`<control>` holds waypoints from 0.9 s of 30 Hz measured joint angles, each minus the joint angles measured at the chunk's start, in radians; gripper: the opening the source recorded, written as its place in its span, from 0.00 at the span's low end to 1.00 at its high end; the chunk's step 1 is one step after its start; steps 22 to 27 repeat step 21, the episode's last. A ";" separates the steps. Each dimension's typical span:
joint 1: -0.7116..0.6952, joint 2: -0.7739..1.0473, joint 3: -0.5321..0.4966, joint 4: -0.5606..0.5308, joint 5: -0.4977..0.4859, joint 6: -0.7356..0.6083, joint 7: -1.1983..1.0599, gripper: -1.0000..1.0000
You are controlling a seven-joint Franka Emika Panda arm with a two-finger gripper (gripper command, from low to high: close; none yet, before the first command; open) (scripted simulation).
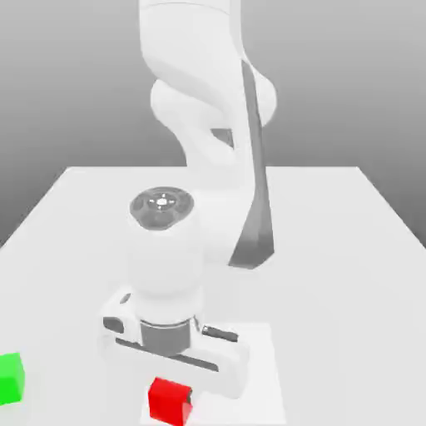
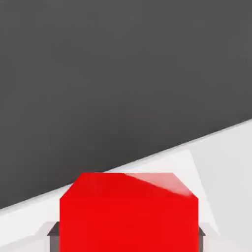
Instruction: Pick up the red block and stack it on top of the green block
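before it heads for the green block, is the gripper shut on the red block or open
Shut on it: in the hand view, fingertips press both sides of the red block.

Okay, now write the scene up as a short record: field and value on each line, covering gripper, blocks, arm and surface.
gripper: fingers on opposite sides of the red block, gripper shut on it
red block: between the fingers, beneath the hand
green block: on the table, at the exterior view's left edge, partly cut off
blocks together: no, a gap lies between them
arm: white with dark grey parts, reaching over the table
table: pale, with a lighter patch under the hand
stack: not yet made
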State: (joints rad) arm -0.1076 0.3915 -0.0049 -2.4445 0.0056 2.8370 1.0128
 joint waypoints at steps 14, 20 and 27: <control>-0.225 -0.136 -0.179 0.117 0.084 -0.260 -0.036 0.00; -0.306 0.003 -0.186 0.173 0.153 -0.182 -0.076 1.00; -0.306 0.003 -0.186 0.173 0.153 -0.182 -0.076 1.00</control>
